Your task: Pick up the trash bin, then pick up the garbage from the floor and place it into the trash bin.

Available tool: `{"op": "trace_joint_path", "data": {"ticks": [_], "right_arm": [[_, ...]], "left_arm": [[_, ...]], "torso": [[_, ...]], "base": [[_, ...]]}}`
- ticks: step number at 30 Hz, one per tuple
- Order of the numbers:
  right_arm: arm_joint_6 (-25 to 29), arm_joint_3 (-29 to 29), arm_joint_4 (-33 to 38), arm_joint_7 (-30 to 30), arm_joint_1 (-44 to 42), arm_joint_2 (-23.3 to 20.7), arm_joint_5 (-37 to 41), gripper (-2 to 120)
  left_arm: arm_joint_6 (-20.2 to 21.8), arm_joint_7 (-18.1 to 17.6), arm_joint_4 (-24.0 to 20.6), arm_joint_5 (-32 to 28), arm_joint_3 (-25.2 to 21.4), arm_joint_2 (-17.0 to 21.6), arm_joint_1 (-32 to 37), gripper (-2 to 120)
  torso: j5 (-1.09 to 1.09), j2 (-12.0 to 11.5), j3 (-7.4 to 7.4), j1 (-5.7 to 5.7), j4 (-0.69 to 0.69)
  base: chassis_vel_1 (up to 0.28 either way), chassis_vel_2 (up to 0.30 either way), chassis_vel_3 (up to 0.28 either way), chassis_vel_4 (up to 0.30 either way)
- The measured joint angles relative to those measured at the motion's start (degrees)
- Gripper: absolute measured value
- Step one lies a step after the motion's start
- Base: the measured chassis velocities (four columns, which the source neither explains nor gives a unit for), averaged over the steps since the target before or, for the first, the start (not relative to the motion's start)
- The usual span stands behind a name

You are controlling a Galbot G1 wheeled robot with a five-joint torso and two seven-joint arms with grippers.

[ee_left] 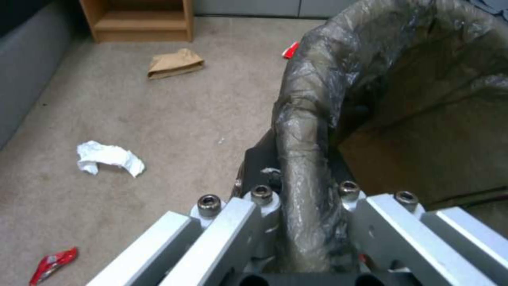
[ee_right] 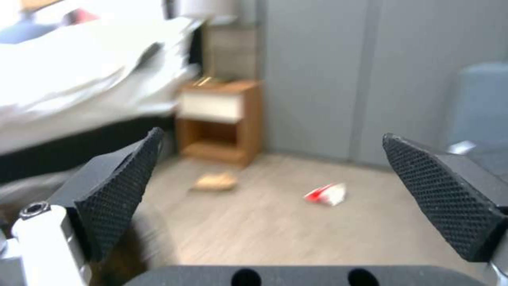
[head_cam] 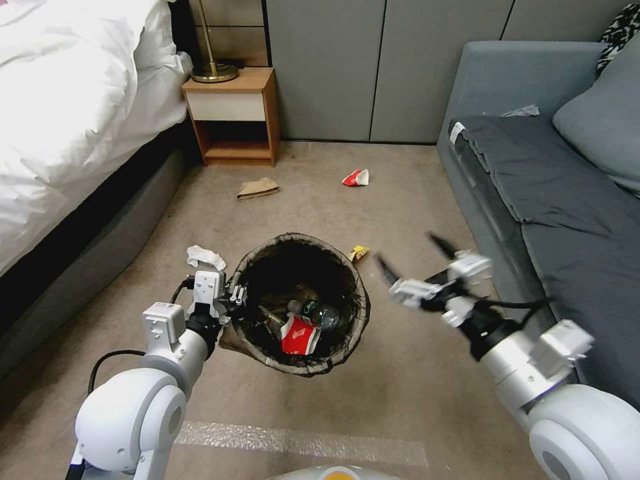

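The bin hangs off the floor by its lined rim, clenched in the left tool; that thin pinch could slip and spill it. The right tool, released and empty, hovers beside the bin, well short of the wrapper.

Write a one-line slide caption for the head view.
Left gripper clamps the bag-lined trash bin by its rim; open right gripper hovers beside it.
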Motion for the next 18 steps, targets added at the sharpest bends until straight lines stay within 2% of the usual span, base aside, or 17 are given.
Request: {"op": "trace_joint_path", "data": {"ticks": [1,9,18], "right_arm": [[0.0,0.0,0.0,0.0,0.0,0.0,0.0,100],[6.9,4.0,-5.1,-2.0,-5.3,8.7,-10.5,100],[13.3,4.9,-8.4,-4.5,-10.4,13.8,-15.3,100]], "left_arm": [[0.0,0.0,0.0,0.0,0.0,0.0,0.0,3],[-1.1,0.0,-0.2,0.9,-2.1,-0.2,1.8,3],[-1.6,0.0,-0.2,1.0,-2.5,-0.3,2.1,3]], "torso": [[0.0,0.0,0.0,0.0,0.0],[0.01,0.0,0.0,0.0,0.02],[0.0,0.0,0.0,0.0,0.01]], "base": [[0.0,0.0,0.0,0.0],[0.0,0.0,0.0,0.0],[0.0,0.0,0.0,0.0]]}}
